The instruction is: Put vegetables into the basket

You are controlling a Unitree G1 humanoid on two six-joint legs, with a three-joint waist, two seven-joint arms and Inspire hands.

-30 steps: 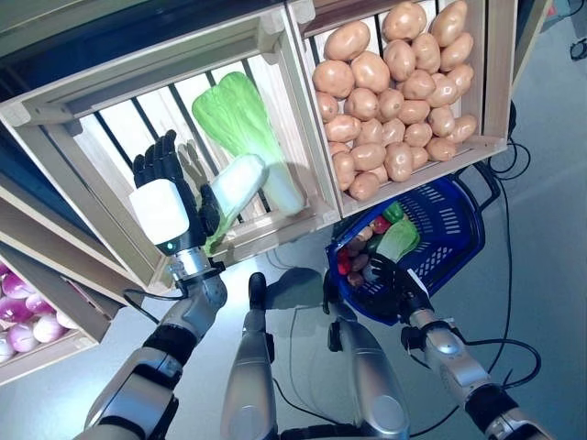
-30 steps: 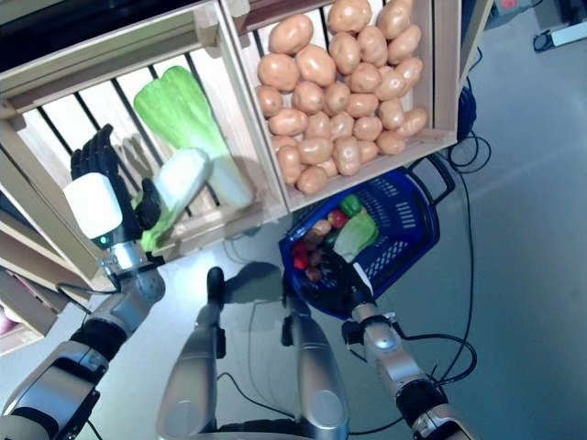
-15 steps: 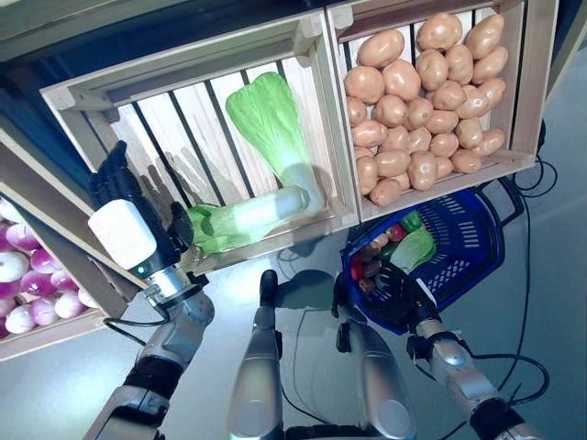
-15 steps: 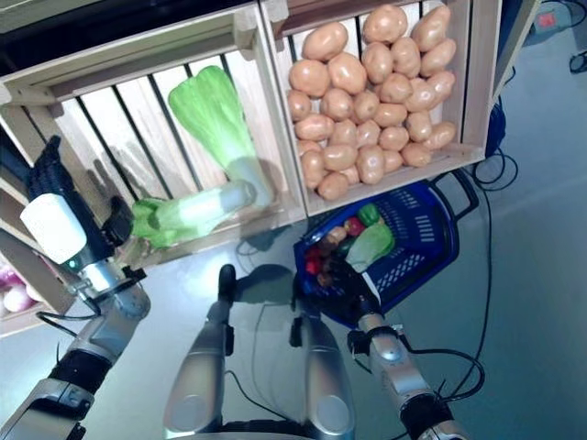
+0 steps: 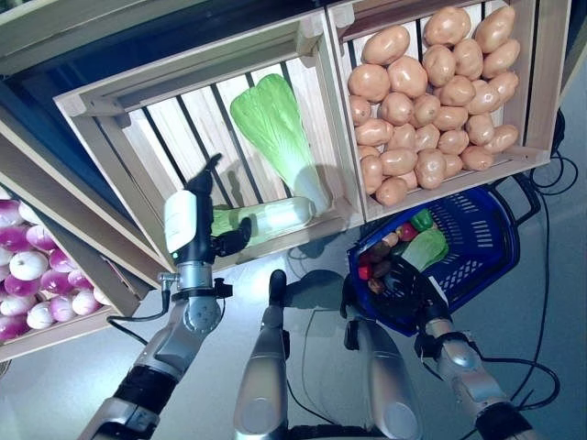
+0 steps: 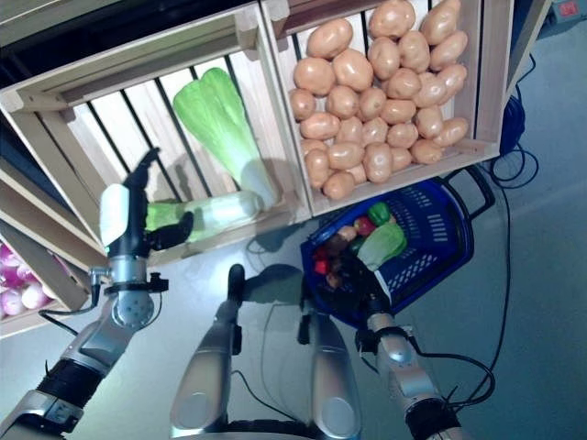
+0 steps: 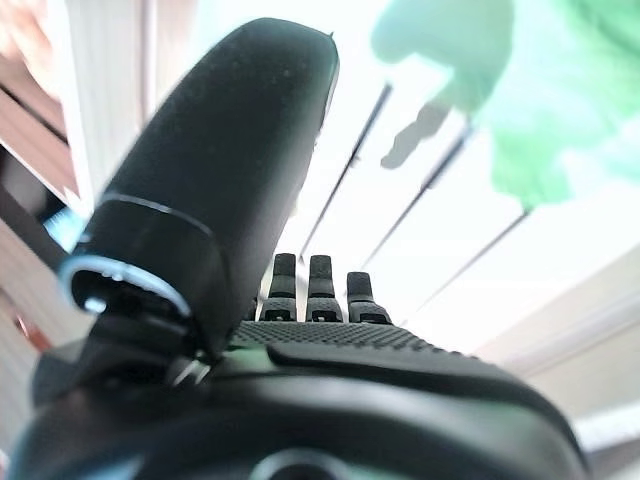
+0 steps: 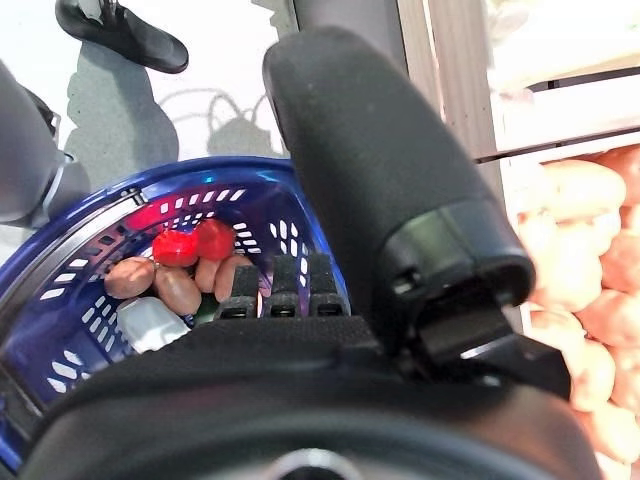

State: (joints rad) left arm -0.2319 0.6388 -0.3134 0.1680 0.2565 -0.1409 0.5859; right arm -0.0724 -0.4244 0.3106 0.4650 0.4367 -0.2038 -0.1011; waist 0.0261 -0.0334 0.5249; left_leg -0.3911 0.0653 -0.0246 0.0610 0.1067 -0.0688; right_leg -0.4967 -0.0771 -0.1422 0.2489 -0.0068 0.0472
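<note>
Left eye view: the left hand (image 5: pixel 188 225) is raised at the near edge of the middle crate (image 5: pixel 316 82), fingers straight and empty, its thumb beside the leafy end of a cabbage (image 5: pixel 266 217) lying along the crate's near rail. A second cabbage (image 5: pixel 275 124) lies farther in. The right hand (image 5: pixel 404 280) is open over the basket (image 5: pixel 477 243), which already holds vegetables. Judged, this is the reach-to-grasp step; next the fingers must wrap around the stalk.

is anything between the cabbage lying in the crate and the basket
Yes. The lying cabbage sits behind the crate's front lip, with the left hand beside it. The blue basket, under the open right hand, is below-right and already holds vegetables.
</note>
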